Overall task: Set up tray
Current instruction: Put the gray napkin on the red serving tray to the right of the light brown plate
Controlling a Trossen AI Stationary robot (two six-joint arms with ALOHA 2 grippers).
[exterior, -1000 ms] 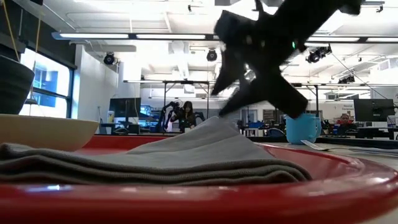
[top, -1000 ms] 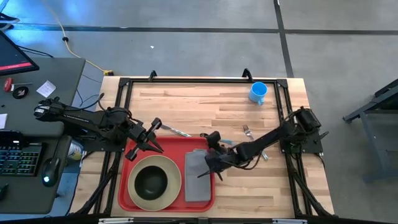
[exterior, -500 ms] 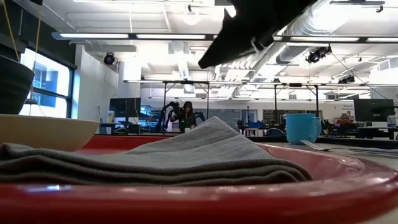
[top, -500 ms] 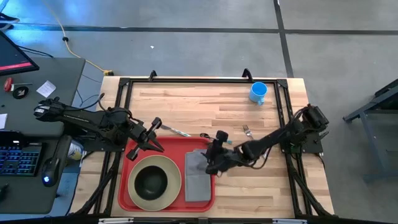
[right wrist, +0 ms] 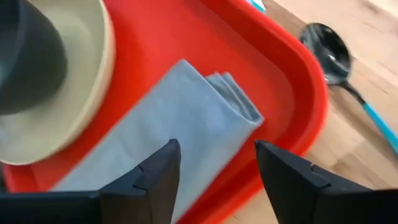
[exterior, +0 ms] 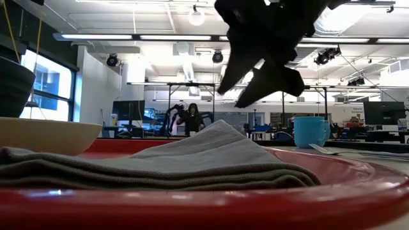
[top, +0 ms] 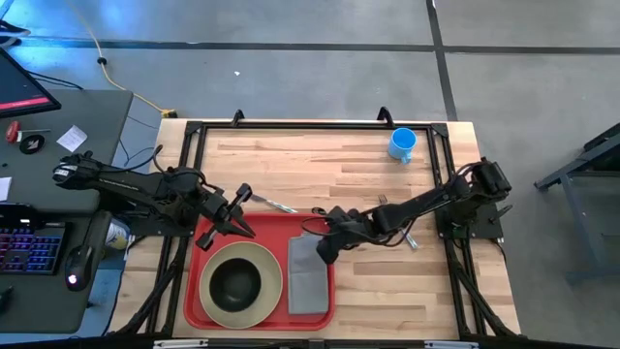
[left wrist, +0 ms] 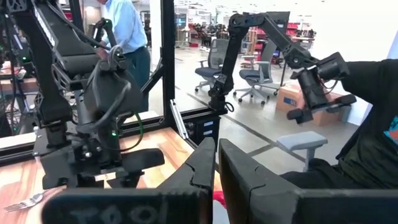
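Note:
The red tray [top: 276,229] lies near the table's near edge. On it rest a cream plate [top: 267,291] carrying a dark bowl [top: 235,281], and to their right a folded grey napkin [top: 308,276]. My right gripper [top: 329,239] hovers open over the napkin's far right corner. In the right wrist view its two fingers frame the napkin [right wrist: 168,118] and the tray [right wrist: 186,37] without touching them. My left gripper [top: 237,215] is nearly shut high above the tray's far left corner, and its fingers [left wrist: 205,162] point level toward the right arm. My left gripper is nearly shut high above the tray's far left corner; it hangs well clear of the rim there.
A spoon [top: 276,205] with a blue handle lies just beyond the tray's far rim, also seen in the right wrist view [right wrist: 326,46]. A fork [top: 387,205] lies right of the tray and a blue mug [top: 402,143] stands near the far right corner. Bare wood stretches across the far half.
My right gripper has risen from just above the napkin's right part and moved a little toward the table's near edge, staying over the tray's right side. The napkin, plate and tray have stayed where they were.

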